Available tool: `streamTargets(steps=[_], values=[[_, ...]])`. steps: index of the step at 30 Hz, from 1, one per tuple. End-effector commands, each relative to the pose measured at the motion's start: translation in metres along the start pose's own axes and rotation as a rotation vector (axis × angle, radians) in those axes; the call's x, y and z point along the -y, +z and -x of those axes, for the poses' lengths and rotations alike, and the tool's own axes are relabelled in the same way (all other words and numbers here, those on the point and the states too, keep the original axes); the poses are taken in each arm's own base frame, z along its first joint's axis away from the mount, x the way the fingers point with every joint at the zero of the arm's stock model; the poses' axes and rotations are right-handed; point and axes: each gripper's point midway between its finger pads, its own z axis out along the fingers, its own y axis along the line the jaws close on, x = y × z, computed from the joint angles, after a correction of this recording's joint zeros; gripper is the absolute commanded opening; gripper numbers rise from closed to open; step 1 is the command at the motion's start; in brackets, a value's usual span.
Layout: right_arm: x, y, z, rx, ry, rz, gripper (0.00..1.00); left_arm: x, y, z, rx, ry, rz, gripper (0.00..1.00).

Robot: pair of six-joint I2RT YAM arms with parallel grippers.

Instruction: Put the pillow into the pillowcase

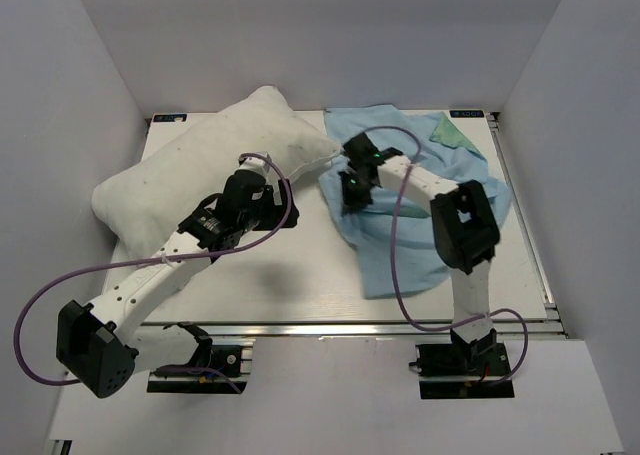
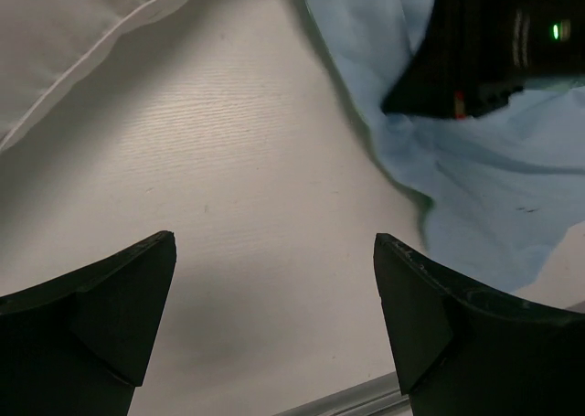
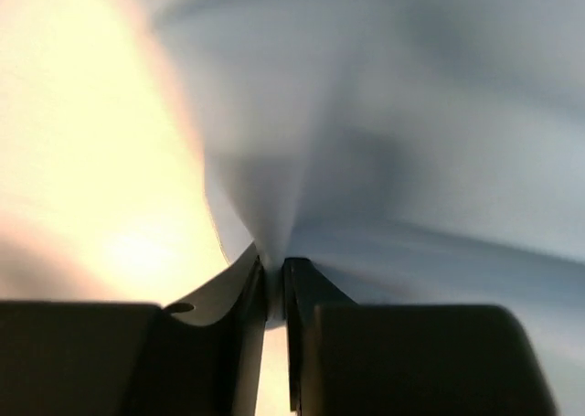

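Observation:
The white pillow (image 1: 200, 165) lies slanted on the left half of the table; its edge shows in the left wrist view (image 2: 82, 41). The pillowcase (image 1: 420, 245) lies crumpled on the right, light blue side up, with a teal patterned corner (image 1: 452, 132) at the back; it also shows in the left wrist view (image 2: 475, 169). My right gripper (image 1: 352, 197) is shut on the pillowcase's left edge (image 3: 274, 242), the fabric pinched between the jaws. My left gripper (image 1: 272, 207) is open and empty over bare table (image 2: 274, 251), between pillow and pillowcase.
White walls enclose the table on the left, back and right. A metal rail (image 1: 350, 325) runs along the table's front edge. Purple cables (image 1: 60, 275) loop off both arms.

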Motion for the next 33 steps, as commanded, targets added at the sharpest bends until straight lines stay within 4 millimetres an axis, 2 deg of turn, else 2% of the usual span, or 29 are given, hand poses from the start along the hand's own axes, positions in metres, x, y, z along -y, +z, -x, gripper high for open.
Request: streamTargets(steps=[1,2,3,4,5,6,7,8,10,11,12,13,14,16,17,18,19,21,23,24,26,27,28,29,30,31,33], values=[[-0.112,-0.019,0.083,0.158,0.053,0.332,0.17,-0.01,-0.014,0.016,0.041,-0.032,0.072,0.98],[-0.126,-0.011,0.091,0.143,0.071,0.384,0.18,-0.013,-0.015,0.018,0.049,-0.035,0.09,0.98],[-0.14,-0.021,0.103,0.155,0.093,0.43,0.21,-0.014,-0.015,0.019,0.052,-0.038,0.097,0.98],[-0.147,-0.04,0.123,0.216,0.082,0.437,0.33,-0.015,-0.016,0.02,0.048,-0.042,0.106,0.98],[-0.144,-0.052,0.13,0.256,0.071,0.419,0.44,-0.015,-0.016,0.02,0.048,-0.043,0.108,0.98],[-0.135,-0.059,0.132,0.286,0.04,0.375,0.54,-0.015,-0.015,0.019,0.045,-0.043,0.106,0.98],[-0.116,-0.066,0.134,0.323,0.05,0.287,0.72,-0.015,-0.011,0.016,0.036,-0.042,0.106,0.98],[-0.092,-0.08,0.129,0.34,0.063,0.249,0.77,-0.012,-0.008,0.014,0.027,-0.039,0.088,0.98],[-0.058,-0.092,0.121,0.353,0.083,0.206,0.83,-0.005,-0.001,0.012,0.021,-0.037,0.056,0.98],[-0.027,-0.103,0.109,0.36,0.113,0.179,0.84,-0.003,0.008,0.008,-0.004,-0.025,0.046,0.98],[-0.008,-0.108,0.105,0.368,0.136,0.152,0.85,0.006,0.013,0.004,-0.028,-0.019,0.003,0.98],[0.024,-0.116,0.103,0.386,0.169,0.115,0.86,0.013,0.02,0.005,-0.028,-0.014,-0.027,0.98],[0.045,-0.124,0.087,0.394,0.188,0.068,0.87,0.02,0.032,-0.006,-0.081,0.0,-0.066,0.98],[0.085,-0.13,0.072,0.405,0.232,-0.024,0.89,0.031,0.045,-0.012,-0.111,0.007,-0.118,0.98],[0.116,-0.134,0.057,0.4,0.287,-0.08,0.89,0.037,0.058,-0.023,-0.167,0.016,-0.143,0.98],[0.135,-0.134,0.048,0.39,0.319,-0.119,0.89,0.045,0.062,-0.031,-0.208,0.015,-0.185,0.98],[0.165,-0.138,0.038,0.385,0.375,-0.156,0.89,0.048,0.069,-0.037,-0.228,0.013,-0.197,0.98],[0.194,-0.133,0.016,0.345,0.444,-0.192,0.89,0.051,0.088,-0.058,-0.302,0.009,-0.204,0.98],[0.233,-0.135,0.008,0.355,0.54,-0.227,0.89,0.058,0.097,-0.073,-0.36,0.011,-0.227,0.98],[0.24,-0.135,0.009,0.362,0.555,-0.217,0.89,0.058,0.108,-0.084,-0.395,0.014,-0.224,0.98],[0.256,-0.131,0.01,0.361,0.547,-0.204,0.88,0.06,0.12,-0.09,-0.412,0.018,-0.224,0.98],[0.26,-0.13,0.016,0.375,0.521,-0.206,0.88,0.063,0.127,-0.084,-0.399,0.024,-0.228,0.98],[0.263,-0.122,0.015,0.362,0.5,-0.21,0.88,0.057,0.14,-0.094,-0.425,0.03,-0.198,0.98],[0.267,-0.118,0.015,0.355,0.493,-0.217,0.88,0.05,0.15,-0.094,-0.417,0.039,-0.152,0.98],[0.273,-0.114,0.007,0.319,0.503,-0.248,0.88,0.043,0.157,-0.096,-0.424,0.049,-0.117,0.98],[0.276,-0.105,0.001,0.281,0.517,-0.259,0.88,0.04,0.175,-0.097,-0.431,0.057,-0.079,0.98],[0.285,-0.097,-0.013,0.232,0.557,-0.317,0.88,0.02,0.193,-0.094,-0.438,0.064,0.018,0.98]])
